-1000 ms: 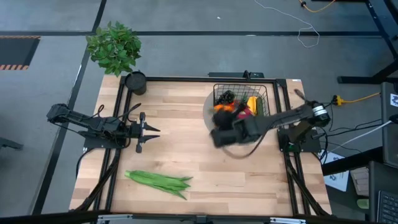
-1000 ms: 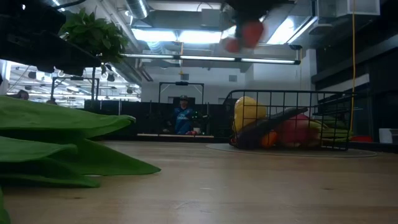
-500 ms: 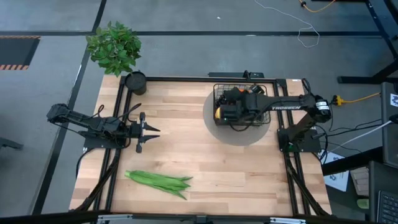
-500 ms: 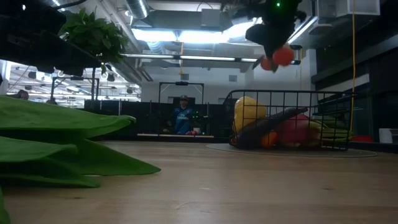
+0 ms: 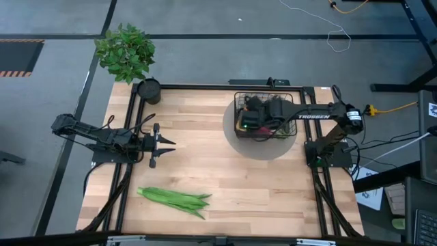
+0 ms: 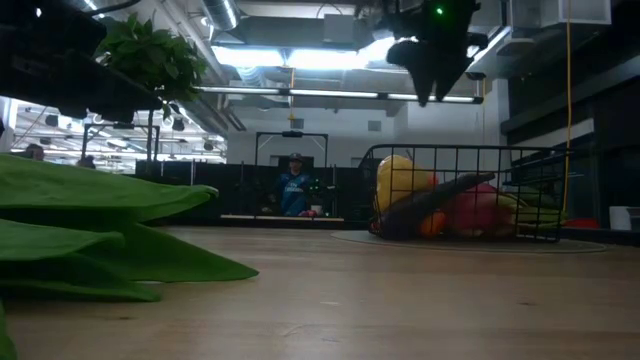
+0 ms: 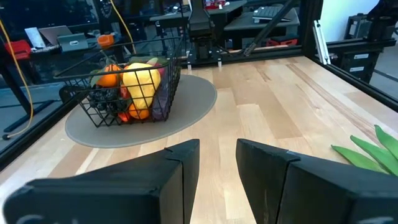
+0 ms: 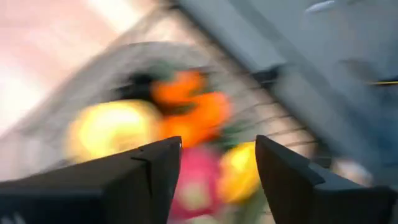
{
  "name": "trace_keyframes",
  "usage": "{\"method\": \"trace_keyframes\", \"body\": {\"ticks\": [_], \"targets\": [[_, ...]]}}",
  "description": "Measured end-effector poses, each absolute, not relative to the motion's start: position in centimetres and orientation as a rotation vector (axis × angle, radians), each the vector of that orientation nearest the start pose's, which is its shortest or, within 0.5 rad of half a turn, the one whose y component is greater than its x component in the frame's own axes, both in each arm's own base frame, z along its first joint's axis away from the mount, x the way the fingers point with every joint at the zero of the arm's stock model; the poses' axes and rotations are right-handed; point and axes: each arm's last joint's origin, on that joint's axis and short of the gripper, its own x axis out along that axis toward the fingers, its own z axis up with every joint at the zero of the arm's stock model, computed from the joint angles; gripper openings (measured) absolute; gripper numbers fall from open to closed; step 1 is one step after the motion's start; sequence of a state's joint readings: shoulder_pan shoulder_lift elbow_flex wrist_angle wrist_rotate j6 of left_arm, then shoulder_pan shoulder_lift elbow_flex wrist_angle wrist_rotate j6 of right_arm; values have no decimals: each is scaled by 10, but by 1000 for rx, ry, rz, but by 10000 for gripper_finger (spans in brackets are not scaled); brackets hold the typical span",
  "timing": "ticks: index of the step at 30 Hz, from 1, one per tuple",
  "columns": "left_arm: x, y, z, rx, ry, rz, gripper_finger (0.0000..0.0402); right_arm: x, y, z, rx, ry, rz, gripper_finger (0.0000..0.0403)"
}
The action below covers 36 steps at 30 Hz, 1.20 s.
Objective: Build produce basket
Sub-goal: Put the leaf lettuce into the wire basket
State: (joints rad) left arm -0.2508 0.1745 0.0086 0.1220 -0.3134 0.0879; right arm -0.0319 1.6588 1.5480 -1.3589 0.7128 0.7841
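The black wire basket (image 5: 287,102) stands on a round grey mat (image 5: 263,149) at the table's far right, holding produce: a yellow fruit (image 6: 395,178), a dark eggplant (image 6: 432,203), a pink fruit (image 6: 472,212) and an orange cluster (image 8: 189,106). My right gripper (image 6: 432,92) hangs open above the basket, fingers pointing down, with nothing between them. An ear of corn in its green husk lies flat on the table near its front edge, left of centre. My left gripper (image 5: 164,143) is held up at the table's left, open and holding nothing.
A leafy potted plant (image 5: 125,51) and a small round black cup (image 5: 148,89) stand at the far left corner. A black frame rail (image 5: 205,87) runs along the table's edges. Bare wood lies between the basket and the corn. A person (image 6: 293,188) sits far behind the table.
My right gripper has gone from the basket's near side toward the far edge, carrying the orange cluster above the basket. There it has opened and let the cluster go, and the cluster no longer hangs below the fingers.
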Motion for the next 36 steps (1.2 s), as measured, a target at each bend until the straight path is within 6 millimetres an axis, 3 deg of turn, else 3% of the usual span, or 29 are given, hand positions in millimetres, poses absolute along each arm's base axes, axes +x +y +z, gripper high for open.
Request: {"method": "trace_keyframes", "body": {"ticks": [5,9,12,17,22,27,36], "targets": [[106,-18,164,100,47,61,98,334,1,309,280,967,-628,197],[106,-18,164,100,47,61,98,363,35,306,257,750,-227,198],[106,-18,164,100,47,61,98,378,62,294,205,578,-32,198],[106,-18,164,101,47,62,98,403,103,257,203,409,90,198],[106,-17,164,101,49,83,98,436,132,208,175,490,122,198],[106,-17,163,98,53,84,98,472,150,182,132,546,168,198],[105,-17,162,107,66,84,98,502,172,155,91,787,283,198]]}}
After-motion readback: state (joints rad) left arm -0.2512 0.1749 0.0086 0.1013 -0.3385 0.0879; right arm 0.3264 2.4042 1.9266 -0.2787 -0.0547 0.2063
